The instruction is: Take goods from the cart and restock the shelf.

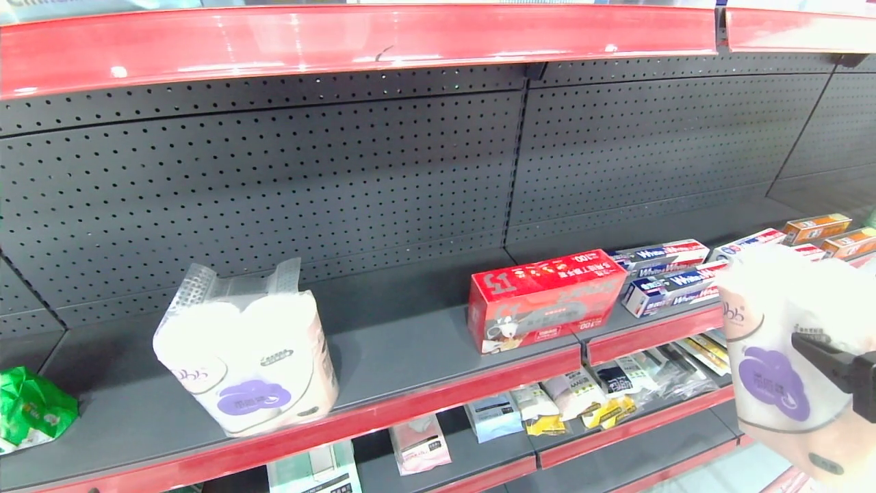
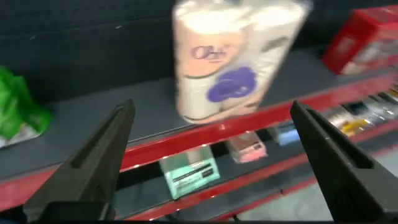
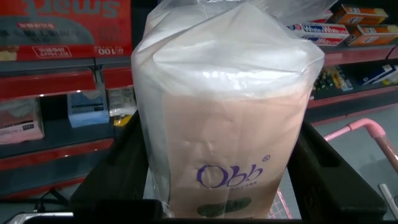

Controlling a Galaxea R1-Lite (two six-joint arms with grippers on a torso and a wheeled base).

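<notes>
A plastic-wrapped toilet paper pack (image 1: 246,356) with a purple mark stands on the grey shelf (image 1: 410,342), left of centre. In the left wrist view my left gripper (image 2: 214,165) is open, in front of that pack (image 2: 233,62) and apart from it. My right gripper (image 3: 224,183) is shut on a second toilet paper pack (image 3: 224,118), its dark fingers (image 3: 333,171) pressing on both sides. In the head view this held pack (image 1: 780,349) hangs at the far right, in front of the shelf edge, with one black finger (image 1: 831,366) across it.
A red box (image 1: 544,298) sits mid-shelf, with blue-white toothpaste boxes (image 1: 667,274) and orange boxes (image 1: 818,228) to its right. A green bag (image 1: 31,407) lies at the far left. Small packets fill the lower shelf (image 1: 582,404). A pink cart handle (image 3: 367,130) is below.
</notes>
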